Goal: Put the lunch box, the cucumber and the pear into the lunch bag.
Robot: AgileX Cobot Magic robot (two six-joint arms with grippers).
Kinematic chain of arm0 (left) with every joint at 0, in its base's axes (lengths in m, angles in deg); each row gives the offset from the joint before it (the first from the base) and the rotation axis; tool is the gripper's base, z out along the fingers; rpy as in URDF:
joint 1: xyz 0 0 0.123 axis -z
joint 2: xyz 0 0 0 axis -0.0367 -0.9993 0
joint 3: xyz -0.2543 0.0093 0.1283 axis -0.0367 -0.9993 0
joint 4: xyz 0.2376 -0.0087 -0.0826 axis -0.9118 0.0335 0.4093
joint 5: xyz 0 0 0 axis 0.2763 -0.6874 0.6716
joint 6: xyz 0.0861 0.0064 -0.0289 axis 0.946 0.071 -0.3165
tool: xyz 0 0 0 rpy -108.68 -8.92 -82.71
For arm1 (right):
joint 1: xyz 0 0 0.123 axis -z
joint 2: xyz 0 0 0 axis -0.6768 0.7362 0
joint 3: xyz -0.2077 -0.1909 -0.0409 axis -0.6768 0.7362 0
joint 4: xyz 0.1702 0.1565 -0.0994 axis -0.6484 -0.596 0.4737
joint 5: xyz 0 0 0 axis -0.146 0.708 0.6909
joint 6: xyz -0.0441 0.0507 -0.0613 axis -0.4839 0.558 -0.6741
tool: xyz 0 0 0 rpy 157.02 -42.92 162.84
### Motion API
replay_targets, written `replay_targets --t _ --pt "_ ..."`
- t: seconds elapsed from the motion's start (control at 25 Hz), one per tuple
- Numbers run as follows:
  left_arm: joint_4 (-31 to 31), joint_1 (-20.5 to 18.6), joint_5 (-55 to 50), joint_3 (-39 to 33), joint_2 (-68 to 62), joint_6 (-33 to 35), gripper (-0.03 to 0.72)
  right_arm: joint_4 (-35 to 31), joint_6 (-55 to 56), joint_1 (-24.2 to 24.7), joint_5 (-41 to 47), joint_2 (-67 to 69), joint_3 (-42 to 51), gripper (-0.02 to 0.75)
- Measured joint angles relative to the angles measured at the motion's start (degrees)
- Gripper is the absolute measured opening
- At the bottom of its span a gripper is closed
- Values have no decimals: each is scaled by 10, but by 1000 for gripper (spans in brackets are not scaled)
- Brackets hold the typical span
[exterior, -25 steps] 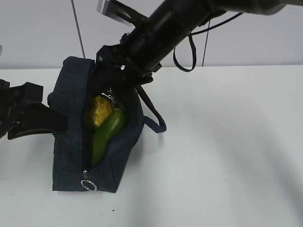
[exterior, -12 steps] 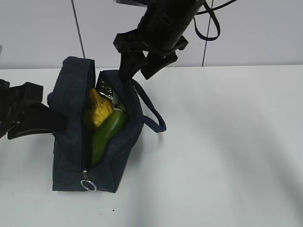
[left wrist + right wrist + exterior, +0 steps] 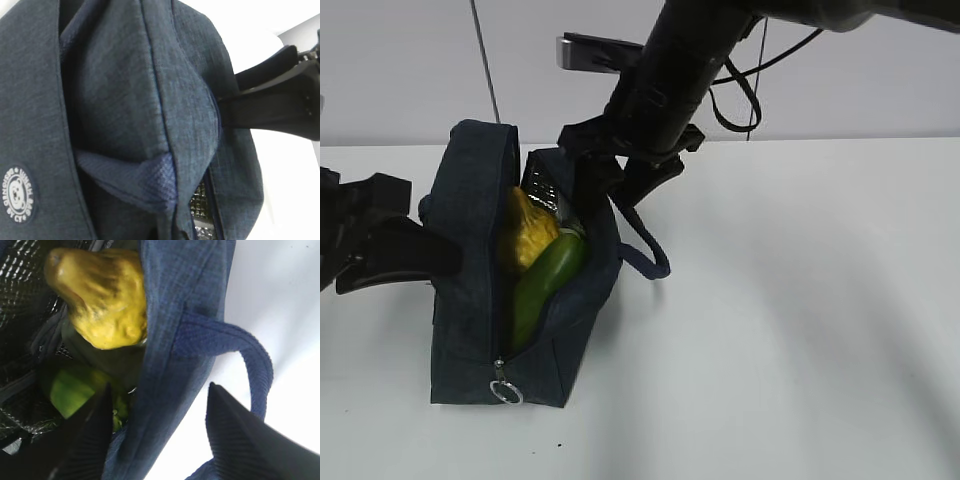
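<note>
The navy lunch bag (image 3: 470, 300) stands open on the white table. Inside it the yellow pear (image 3: 525, 235) leans on the green cucumber (image 3: 545, 285); both also show in the right wrist view, the pear (image 3: 105, 305) above the cucumber (image 3: 70, 390). The lunch box is hidden. My right gripper (image 3: 605, 200) is open and straddles the bag's right wall (image 3: 165, 365), one finger inside and one outside, gripping nothing (image 3: 160, 386). My left gripper (image 3: 430, 255) is shut, pinching the bag's left wall; its fingers are visible, and bunched bag fabric (image 3: 150, 185) fills its view.
The bag's strap handle (image 3: 645, 250) loops out to the right, close to my right gripper's outer finger. A silver ring pull (image 3: 506, 390) hangs at the bag's near end. Bare white table (image 3: 800, 320) stretches to the right and front. A grey wall is behind.
My right gripper left the pear in the bag, rose clear of it, then came back down over the bag's right wall with narrower jaws. The left arm has not moved.
</note>
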Motion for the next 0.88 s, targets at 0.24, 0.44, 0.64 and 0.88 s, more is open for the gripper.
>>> replay_targets --t 0.24,0.44,0.64,0.88 --pt "0 0 0 0 0 0 -15 1 0 0 0 9 0 316" --pt "0 0 1 0 0 0 -15 8 -13 0 0 9 0 40" --pt "3 0 1 0 0 3 -15 28 -19 0 0 9 0 6" --pt "21 0 -18 12 -17 23 -15 80 -19 0 1 7 -2 6"
